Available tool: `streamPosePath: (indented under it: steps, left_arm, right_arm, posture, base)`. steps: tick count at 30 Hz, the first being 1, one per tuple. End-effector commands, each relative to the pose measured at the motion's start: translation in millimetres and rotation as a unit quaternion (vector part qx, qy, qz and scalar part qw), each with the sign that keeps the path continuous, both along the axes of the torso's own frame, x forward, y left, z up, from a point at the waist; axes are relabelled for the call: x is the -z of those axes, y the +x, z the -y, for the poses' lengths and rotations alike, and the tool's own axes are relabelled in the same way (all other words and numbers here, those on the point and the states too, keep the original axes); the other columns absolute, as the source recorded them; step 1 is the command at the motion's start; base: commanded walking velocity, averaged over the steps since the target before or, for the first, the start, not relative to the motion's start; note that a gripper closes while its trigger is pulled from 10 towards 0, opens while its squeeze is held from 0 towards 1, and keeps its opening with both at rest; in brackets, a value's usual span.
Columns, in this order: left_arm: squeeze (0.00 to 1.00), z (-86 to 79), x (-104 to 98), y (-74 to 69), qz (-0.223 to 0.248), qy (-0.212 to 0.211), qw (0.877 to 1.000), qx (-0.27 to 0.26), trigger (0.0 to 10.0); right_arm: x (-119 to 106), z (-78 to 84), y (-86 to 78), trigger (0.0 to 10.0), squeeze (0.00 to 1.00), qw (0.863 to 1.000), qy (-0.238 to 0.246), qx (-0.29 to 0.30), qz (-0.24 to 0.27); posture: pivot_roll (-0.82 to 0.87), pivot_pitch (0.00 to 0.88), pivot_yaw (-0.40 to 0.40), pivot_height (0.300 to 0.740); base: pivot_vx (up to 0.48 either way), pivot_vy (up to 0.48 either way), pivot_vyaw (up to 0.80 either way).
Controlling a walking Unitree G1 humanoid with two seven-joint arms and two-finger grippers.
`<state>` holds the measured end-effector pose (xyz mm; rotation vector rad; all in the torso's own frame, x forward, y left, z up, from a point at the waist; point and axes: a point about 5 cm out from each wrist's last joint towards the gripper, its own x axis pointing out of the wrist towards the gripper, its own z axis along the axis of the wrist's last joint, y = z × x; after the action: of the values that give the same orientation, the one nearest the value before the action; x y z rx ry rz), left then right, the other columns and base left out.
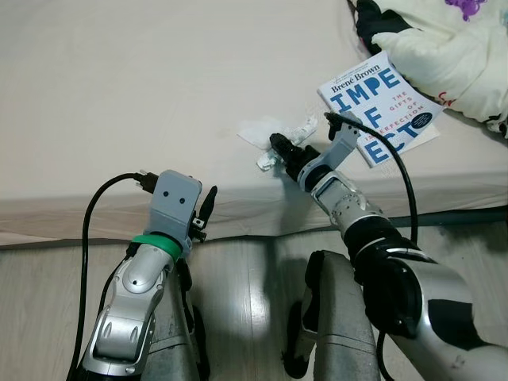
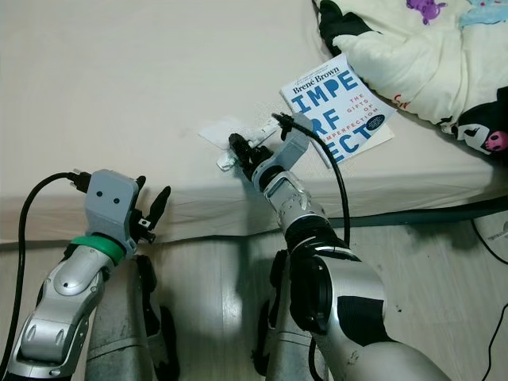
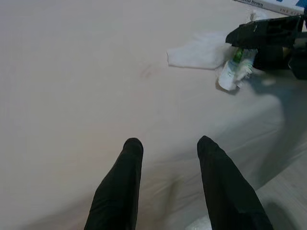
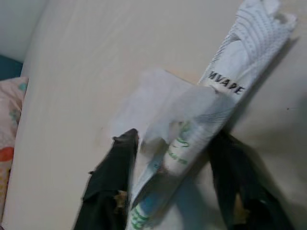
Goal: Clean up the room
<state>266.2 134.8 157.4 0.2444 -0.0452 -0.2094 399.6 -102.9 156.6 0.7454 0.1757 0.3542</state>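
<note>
A crumpled white plastic wrapper (image 4: 225,86) with green and blue print lies on the cream bed sheet (image 1: 119,95), near the bed's front edge. It partly overlaps a thin white tissue (image 1: 255,131). My right gripper (image 4: 173,138) reaches over the bed edge and stands open, one black finger on each side of the wrapper's lower end. My left gripper (image 2: 151,194) is open and holds nothing, hovering at the mattress edge left of the wrapper, which is also in the left wrist view (image 3: 232,74).
A white paperback with blue lettering (image 1: 381,107) lies on the bed just right of the wrapper. A pale plush blanket with cartoon figures (image 1: 444,48) is piled at the far right. Wooden floor (image 1: 254,270) runs along the front of the bed.
</note>
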Motion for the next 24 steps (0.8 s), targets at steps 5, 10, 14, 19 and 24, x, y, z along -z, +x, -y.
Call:
streamPosePath:
  steps: [5, 10, 14, 19, 24]
  left_arm:
    - [0.0, 1.0, 3, -5.0, -0.014, 0.0, 1.0, 0.003, 10.0]
    - [0.0, 0.8, 3, -5.6, -0.015, 0.001, 1.0, 0.003, 10.0]
    - [0.0, 0.1, 3, -5.1, -0.016, 0.003, 1.0, 0.003, 10.0]
    - [0.0, 1.3, 4, -3.9, -0.018, 0.004, 1.0, 0.004, 10.0]
    - [0.0, 2.8, 4, -1.9, -0.017, 0.003, 1.0, 0.004, 10.0]
  right_arm:
    - [5, 0.6, -1.1, 0.0, 0.0, 0.999, 0.035, 0.011, -0.021]
    - [-1, 3.5, 1.3, 0.0, 0.0, 0.999, 0.051, 0.014, -0.011]
    - [-7, 5.2, 3.3, 0.0, 0.0, 0.998, 0.064, 0.014, -0.006]
    - [-13, 4.9, 4.0, 0.0, 0.0, 0.999, 0.024, -0.002, 0.029]
    - [-22, 3.8, 4.7, 0.0, 0.0, 0.997, 0.02, -0.02, 0.072]
  posture:
    - [0.21, 0.36, 0.047, 0.535]
    - [0.21, 0.358, 0.051, 0.535]
    - [0.21, 0.356, 0.051, 0.535]
    - [0.2, 0.348, 0.049, 0.535]
    - [0.19, 0.334, 0.046, 0.535]
  base:
    - [0.0, 0.0, 0.0]
    - [0.0, 0.0, 0.0]
    - [0.0, 0.0, 0.0]
    - [0.0, 0.0, 0.0]
    - [0.0, 0.0, 0.0]
